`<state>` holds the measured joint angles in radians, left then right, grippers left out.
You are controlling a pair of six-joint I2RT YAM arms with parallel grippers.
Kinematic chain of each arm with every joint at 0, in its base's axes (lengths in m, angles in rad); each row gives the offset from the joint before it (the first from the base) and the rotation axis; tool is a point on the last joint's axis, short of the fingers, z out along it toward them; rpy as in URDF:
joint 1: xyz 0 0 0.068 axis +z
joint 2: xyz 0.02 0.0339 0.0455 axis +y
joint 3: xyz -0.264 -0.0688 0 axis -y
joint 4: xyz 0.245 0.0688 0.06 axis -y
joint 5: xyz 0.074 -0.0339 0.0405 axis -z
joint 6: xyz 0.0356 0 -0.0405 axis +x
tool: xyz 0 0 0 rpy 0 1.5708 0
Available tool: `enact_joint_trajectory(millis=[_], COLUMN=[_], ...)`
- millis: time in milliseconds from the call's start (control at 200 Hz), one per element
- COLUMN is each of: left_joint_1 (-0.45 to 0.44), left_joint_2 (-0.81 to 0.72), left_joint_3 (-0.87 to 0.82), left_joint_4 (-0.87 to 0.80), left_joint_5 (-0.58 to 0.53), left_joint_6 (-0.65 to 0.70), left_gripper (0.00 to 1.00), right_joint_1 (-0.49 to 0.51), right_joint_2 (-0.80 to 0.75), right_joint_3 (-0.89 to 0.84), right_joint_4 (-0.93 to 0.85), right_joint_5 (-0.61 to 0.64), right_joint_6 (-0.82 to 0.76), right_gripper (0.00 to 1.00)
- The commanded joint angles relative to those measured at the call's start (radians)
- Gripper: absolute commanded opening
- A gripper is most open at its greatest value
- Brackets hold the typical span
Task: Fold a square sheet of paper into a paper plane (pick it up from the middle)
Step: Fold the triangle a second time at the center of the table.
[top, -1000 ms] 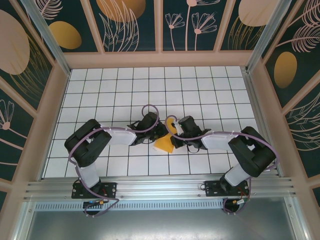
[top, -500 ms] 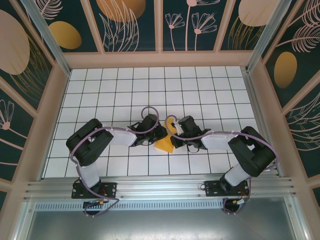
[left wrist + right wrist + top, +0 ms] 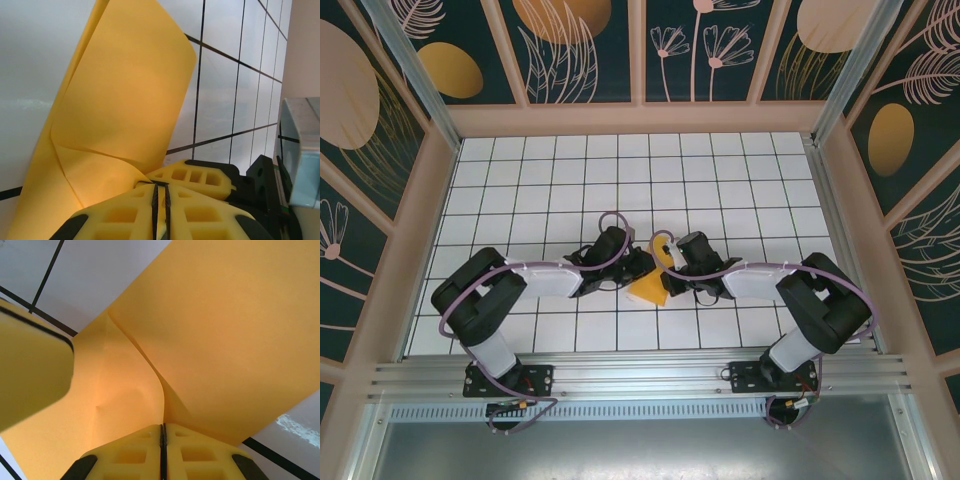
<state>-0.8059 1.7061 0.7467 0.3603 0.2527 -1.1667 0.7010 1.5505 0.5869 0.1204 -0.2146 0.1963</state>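
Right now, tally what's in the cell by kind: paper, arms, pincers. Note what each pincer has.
square sheet of paper: 1, orange-yellow, partly folded
arms: 2, left arm and right arm
pincers: 2, left pincer, empty, and right pincer, shut on the paper
Total: 5

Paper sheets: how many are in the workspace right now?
1: one creased orange-yellow sheet just front of the table centre, pinched by the right gripper. A second sheet beneath could be hidden.
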Motion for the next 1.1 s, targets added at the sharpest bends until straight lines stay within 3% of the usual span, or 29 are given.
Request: enact_joint_trajectory(millis=[0, 390, 696, 801, 916, 1091], left_joint_1=[-0.007, -0.008, -0.009, -0.008, -0.009, -0.008], left_joint_2=[0.047, 0.132, 0.125, 0.124, 0.125, 0.132], left_joint_3=[-0.006, -0.030, -0.070, -0.070, -0.068, -0.064], left_joint_4=[0.024, 0.002, 0.001, 0.001, 0.003, 0.004], left_joint_5=[0.015, -0.036, -0.053, -0.055, -0.053, -0.052], left_joint_6=[-0.032, -0.022, -0.018, -0.016, -0.016, -0.013], left_gripper=[0.14, 0.13, 0.12, 0.12, 0.12, 0.12], right_joint_1=[-0.007, -0.006, -0.013, -0.014, -0.013, 0.007], right_joint_2=[0.028, 0.025, -0.135, -0.215, -0.265, -0.260], right_joint_3=[-0.010, -0.006, 0.081, 0.066, 0.031, -0.018], right_joint_4=[-0.053, -0.061, -0.210, -0.220, -0.182, -0.079], right_joint_5=[0.015, 0.011, 0.073, 0.036, -0.104, -0.244], right_joint_6=[0.010, 0.010, 0.080, 0.127, 0.186, 0.276], right_gripper=[0.12, 0.13, 0.34, 0.41, 0.39, 0.18])
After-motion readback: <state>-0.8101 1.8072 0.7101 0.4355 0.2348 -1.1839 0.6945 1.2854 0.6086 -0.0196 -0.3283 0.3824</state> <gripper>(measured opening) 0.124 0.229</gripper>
